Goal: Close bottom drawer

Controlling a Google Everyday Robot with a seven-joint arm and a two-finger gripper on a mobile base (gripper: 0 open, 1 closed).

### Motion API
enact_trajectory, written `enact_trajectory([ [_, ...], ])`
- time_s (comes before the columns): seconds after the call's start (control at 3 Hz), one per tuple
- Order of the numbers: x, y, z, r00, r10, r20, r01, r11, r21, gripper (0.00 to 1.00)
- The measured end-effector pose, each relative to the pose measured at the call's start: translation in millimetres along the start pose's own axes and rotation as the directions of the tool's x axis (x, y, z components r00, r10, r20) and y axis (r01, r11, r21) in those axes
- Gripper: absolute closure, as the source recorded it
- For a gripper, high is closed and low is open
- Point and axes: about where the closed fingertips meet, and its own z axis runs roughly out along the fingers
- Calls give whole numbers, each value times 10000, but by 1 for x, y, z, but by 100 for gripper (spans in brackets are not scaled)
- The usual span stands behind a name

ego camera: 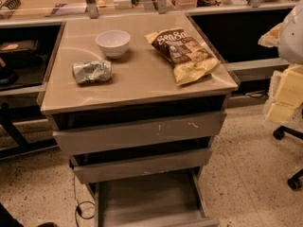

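The bottom drawer (150, 198) of the grey metal cabinet is pulled far out. Its deep box is open to view between thin side rails, and its plain front reaches the lower edge of the picture. The middle drawer front (142, 164) and the widest top drawer front (139, 132), which has orange scratches, stand out slightly above it. My gripper (285, 94) shows as pale yellow blocks at the right edge under a white arm part (292, 32). It is well to the right of the cabinet and touches nothing.
On the cabinet top (142, 74) are a white bowl (113, 42), a crumpled green-silver packet (92, 71) and a yellow chip bag (184, 53). An office chair's wheeled base (289, 141) stands at the right. A black cable (79, 207) lies on the speckled floor at the lower left.
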Motion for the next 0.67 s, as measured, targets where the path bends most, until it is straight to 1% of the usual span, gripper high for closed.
enact_trajectory([
  [0.33,0,0,0,10000,0,0,0,10000,0,0],
  [0.67,0,0,0,10000,0,0,0,10000,0,18],
])
